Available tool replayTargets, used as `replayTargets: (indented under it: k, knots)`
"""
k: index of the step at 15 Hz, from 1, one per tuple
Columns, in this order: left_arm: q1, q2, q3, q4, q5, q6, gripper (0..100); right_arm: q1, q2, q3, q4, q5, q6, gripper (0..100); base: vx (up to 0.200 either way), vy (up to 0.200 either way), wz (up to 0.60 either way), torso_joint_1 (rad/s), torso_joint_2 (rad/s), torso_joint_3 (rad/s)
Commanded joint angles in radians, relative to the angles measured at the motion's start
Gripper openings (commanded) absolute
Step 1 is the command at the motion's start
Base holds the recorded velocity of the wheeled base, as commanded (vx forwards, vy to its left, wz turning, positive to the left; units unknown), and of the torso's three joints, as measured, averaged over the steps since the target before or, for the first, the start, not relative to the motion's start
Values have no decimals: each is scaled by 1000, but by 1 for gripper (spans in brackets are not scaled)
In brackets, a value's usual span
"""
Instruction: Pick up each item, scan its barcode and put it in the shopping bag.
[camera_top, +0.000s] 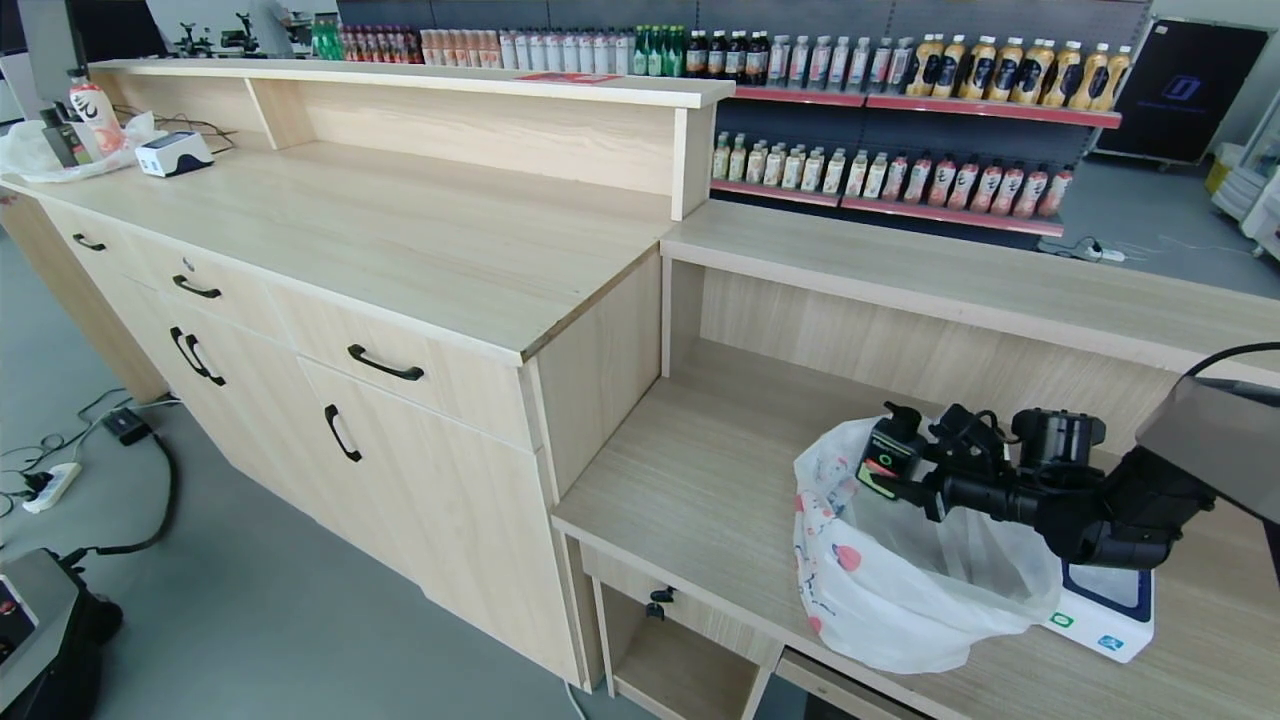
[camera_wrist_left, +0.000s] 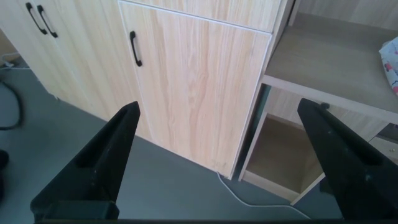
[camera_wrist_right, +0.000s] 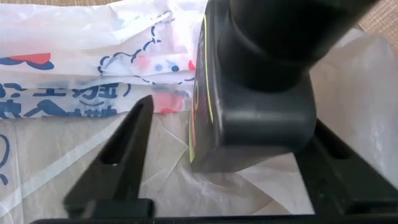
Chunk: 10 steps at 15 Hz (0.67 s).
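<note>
Your right gripper (camera_top: 897, 470) is spread wide over the bag (camera_top: 900, 590). A black item (camera_wrist_right: 249, 124) stands upright between its fingers (camera_wrist_right: 118, 162), with a gap showing on one side, so it has no hold. The bag sits on the low counter (camera_top: 700, 470), at your 2 o'clock. A white box (camera_top: 1100, 612) lies against the bag's 3 o'clock side. Your left gripper (camera_wrist_left: 217, 107) is wide open and empty, facing a cabinet door (camera_wrist_left: 193, 81).
</note>
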Motion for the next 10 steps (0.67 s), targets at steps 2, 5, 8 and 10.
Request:
replayTargets:
  k: [2,5,8,10]
  knots:
    - [0,1,0,0,0,1,100,-2,1,-2,0,1,16,100,0,0,0,0,0,0]
    - [0,1,0,0,0,-1,100,-4,-40,-1,0,1,51,100,0,0,0,0,0,0]
    - [0,1,0,0,0,-1,100,6,-200,78,22,1,108,100,0,0,0,0,0,0]
    - [0,1,0,0,0,-1,100,21,-364,177,60,1,139,100,0,0,0,0,0,0]
